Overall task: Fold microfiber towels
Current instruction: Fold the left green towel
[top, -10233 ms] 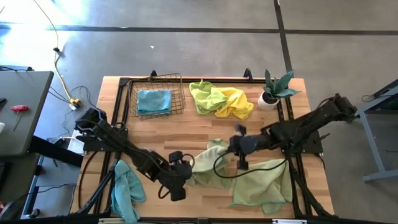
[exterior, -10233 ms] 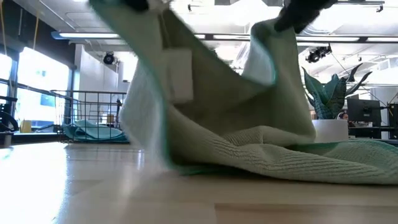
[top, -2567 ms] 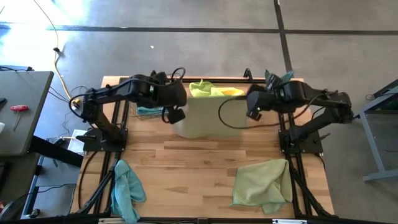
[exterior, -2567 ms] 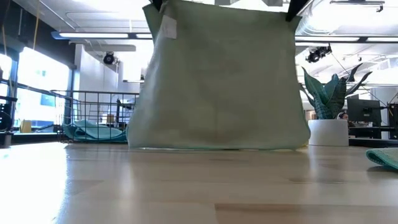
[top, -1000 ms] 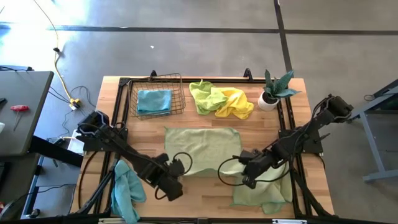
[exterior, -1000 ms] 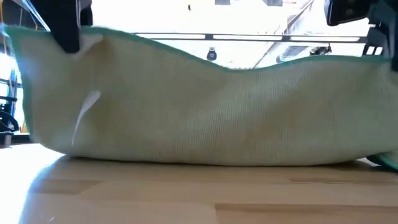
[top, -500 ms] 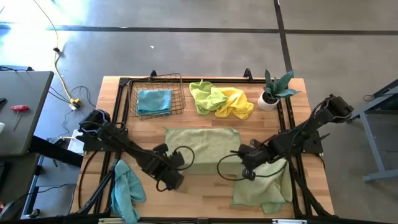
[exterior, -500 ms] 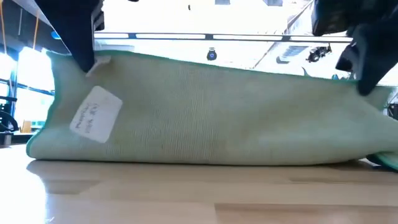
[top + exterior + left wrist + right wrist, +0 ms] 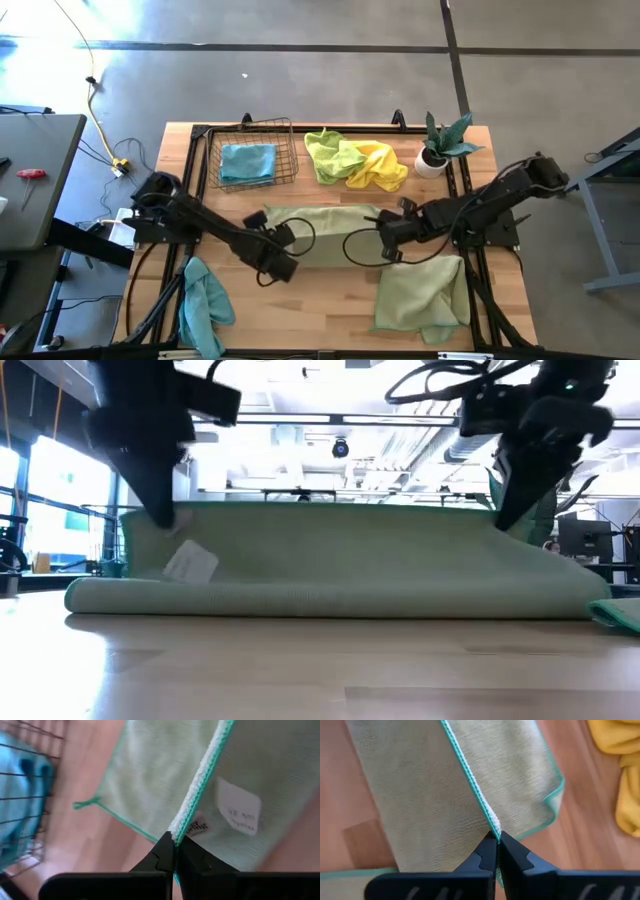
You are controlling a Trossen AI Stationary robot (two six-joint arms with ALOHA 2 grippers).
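Sage green towel (image 9: 325, 232) is lying mid-bench, its near edge lifted and doubled over toward the far half. Left gripper (image 9: 268, 243) and right gripper (image 9: 388, 238) are each clamped on a lifted corner, jaws pinched tight on the teal hem.

Unreadable print on towel tags (image 9: 239, 806)
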